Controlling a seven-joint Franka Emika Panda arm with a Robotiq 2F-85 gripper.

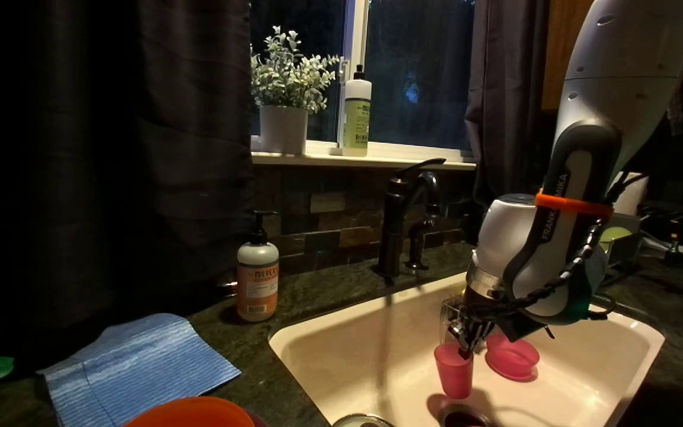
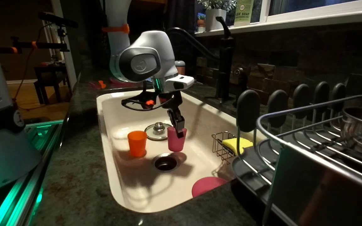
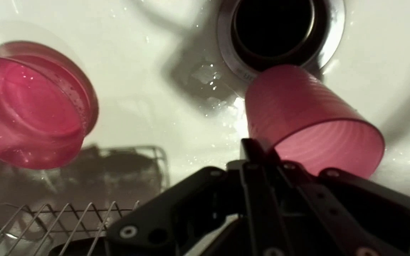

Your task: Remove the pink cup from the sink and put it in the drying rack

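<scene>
Pink cup (image 2: 176, 142): within the sink (image 2: 165, 194), near the drain (image 2: 166, 163), seemingly lifted off the floor. Mouth up, narrower base down. Long axis near vertical in both exterior views, slight lean at most.

Gripper (image 3: 262, 151): pointing down, narrow, apparently pinching the cup's wall at the rim.

Step in hand, by judgement: removal from the sink; placing not yet begun. Next move: raise straight up, pinch firm, until clear of the sink's edge; then carry over to the rack (image 2: 281, 143), high enough to pass the sponge (image 2: 237, 144), mouth upward.

Alongside, not for taking: orange cup (image 2: 137, 143), pink dish (image 1: 512, 359), lid (image 2: 158, 128).

Rack: next to the sink, bearing a pot (image 2: 361, 127).
</scene>
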